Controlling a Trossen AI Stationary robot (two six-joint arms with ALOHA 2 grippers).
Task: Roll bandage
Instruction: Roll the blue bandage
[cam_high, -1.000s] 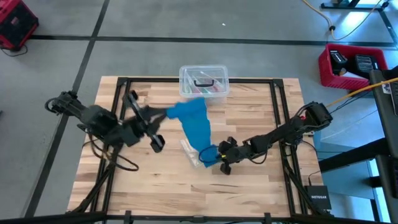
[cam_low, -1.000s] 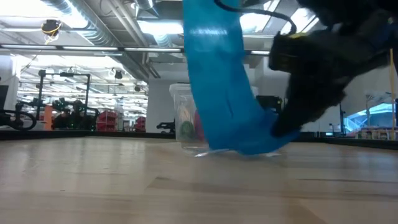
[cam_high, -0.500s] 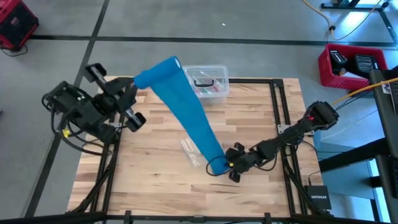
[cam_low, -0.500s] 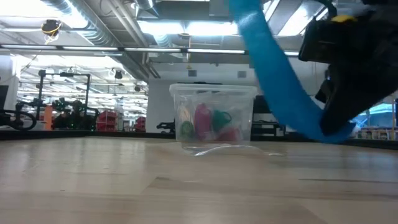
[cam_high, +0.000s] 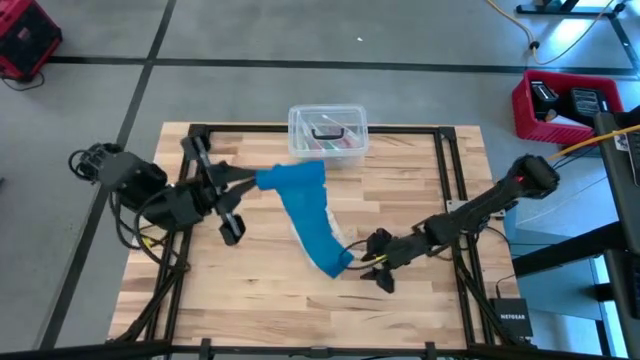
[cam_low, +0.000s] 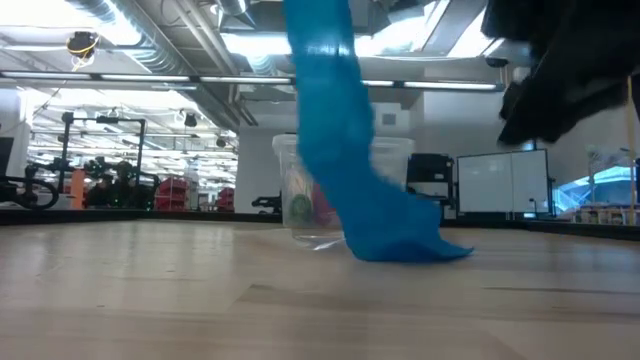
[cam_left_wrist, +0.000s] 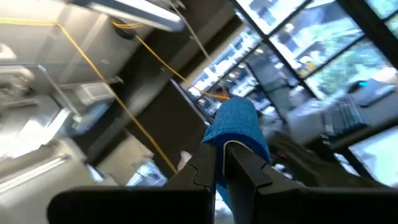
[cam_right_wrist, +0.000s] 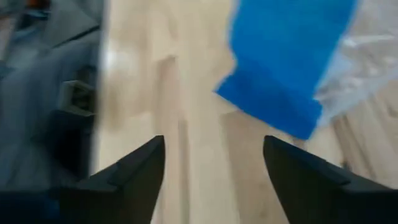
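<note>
Lying under bandage (cam_high: 305, 215), clear bag (cam_high: 302, 237), box (cam_high: 327, 130) behind

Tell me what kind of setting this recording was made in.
Probably an industrial lab or workshop: a wooden table in a dark frame on bare concrete floor, exposed ceiling ducts, and racks of equipment across an open hall.

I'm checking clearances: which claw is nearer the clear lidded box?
Right. The left claw grips the bandage high above the table; the right claw is open, nearer the box.
</note>
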